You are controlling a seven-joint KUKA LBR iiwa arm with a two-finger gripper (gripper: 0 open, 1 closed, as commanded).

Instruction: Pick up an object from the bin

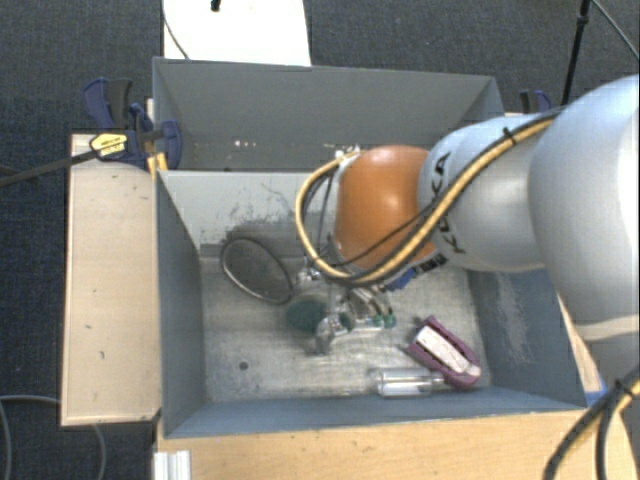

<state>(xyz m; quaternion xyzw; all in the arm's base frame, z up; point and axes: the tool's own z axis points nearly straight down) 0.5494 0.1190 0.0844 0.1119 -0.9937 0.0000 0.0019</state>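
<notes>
My gripper (328, 334) hangs low over the middle of the bin floor, under the orange wrist cover. A dark green rounded thing (302, 315) lies right beside its fingertips on the left, touching or nearly so. I cannot see whether anything sits between the fingers. To the left rests a round dark mesh strainer (257, 268), leaning toward the back-left wall. A purple and white flat object (444, 351) lies to the right, and a clear tube-like thing (406, 382) lies along the front wall.
The arm and its cables cover the back right of the bin. Bare floor shows at the front left, between the strainer and the front wall.
</notes>
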